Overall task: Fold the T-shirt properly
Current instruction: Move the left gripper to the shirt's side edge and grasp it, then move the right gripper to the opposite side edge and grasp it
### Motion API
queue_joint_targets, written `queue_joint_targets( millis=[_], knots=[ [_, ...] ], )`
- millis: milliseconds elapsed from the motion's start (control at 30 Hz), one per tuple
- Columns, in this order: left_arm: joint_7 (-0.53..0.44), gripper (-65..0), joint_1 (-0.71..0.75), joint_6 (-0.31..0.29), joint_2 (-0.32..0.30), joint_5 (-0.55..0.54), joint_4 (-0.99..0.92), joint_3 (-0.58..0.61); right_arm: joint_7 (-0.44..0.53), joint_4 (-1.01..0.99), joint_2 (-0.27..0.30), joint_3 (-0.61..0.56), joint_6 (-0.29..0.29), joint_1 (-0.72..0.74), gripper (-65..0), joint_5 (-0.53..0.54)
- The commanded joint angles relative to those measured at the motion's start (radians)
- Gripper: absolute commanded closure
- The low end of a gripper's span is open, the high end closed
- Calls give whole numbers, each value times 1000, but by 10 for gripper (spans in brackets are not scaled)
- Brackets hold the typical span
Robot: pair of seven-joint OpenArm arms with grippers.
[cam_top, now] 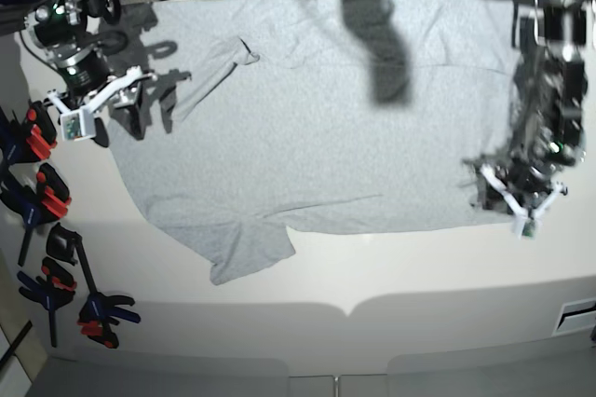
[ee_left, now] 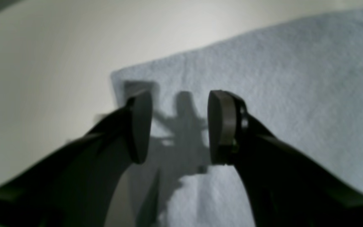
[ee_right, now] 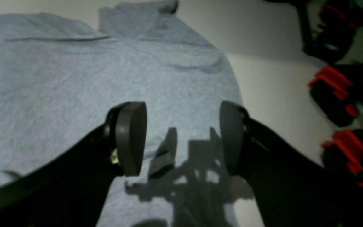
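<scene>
The T-shirt [cam_top: 326,117] is spread flat, plain side up, across the pale worktop [cam_top: 372,276], with no fold made so far. For a neat first fold, both ends are best gripped right at the fabric edge, at matching points, so that the cloth is lifted evenly. The left pincer [ee_left: 180,126] is held partly open over a corner of the hem, with nothing gripped. The right pincer [ee_right: 183,137] is likewise partly open and empty, above the shirt's edge near a sleeve.
</scene>
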Motion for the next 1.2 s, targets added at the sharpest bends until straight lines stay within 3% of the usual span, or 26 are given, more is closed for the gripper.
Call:
queue_joint_targets(
  millis=[0, 167, 267, 367, 433, 767, 900, 1000, 1100, 1167],
  knots=[
    [-44, -271, -71, -18, -20, -25, -54, -10, 27, 17, 13, 7, 1, 18, -345, 13],
    [-195, -271, -312, -80, -21, -30, -492, -10, 12, 17, 13, 7, 1, 44, -345, 16],
    [-264, -271, -430, -149, -20, -61, -753, -10, -4, 17, 13, 7, 2, 44, -345, 50],
    [-321, -271, -502, -237, -20, -81, -963, -10, -9, 17, 13, 7, 2, 43, -345, 86],
    [-369, -271, -518, -264, -20, -82, -1054, -10, -8, 17, 12, 7, 2, 44, -345, 99],
    [-402, -271, -483, -290, 16, -64, -1116, -10, -9, 17, 13, 7, 2, 44, -345, 116],
    [-401, -270, -483, -394, 42, -44, -1116, -10, -8, 17, 13, 7, 2, 44, -345, 116],
    [-401, -267, -483, -406, 58, -45, -1115, -10, -8, 17, 13, 7, 3, 44, -345, 116],
    [-401, -232, -483, -406, 60, -45, -1114, -10, 7, 17, 12, 7, 4, 44, -345, 116],
    [-404, -142, -484, -406, 60, -46, -1114, -10, 47, 13, 12, 7, 5, 44, -345, 115]
  ],
)
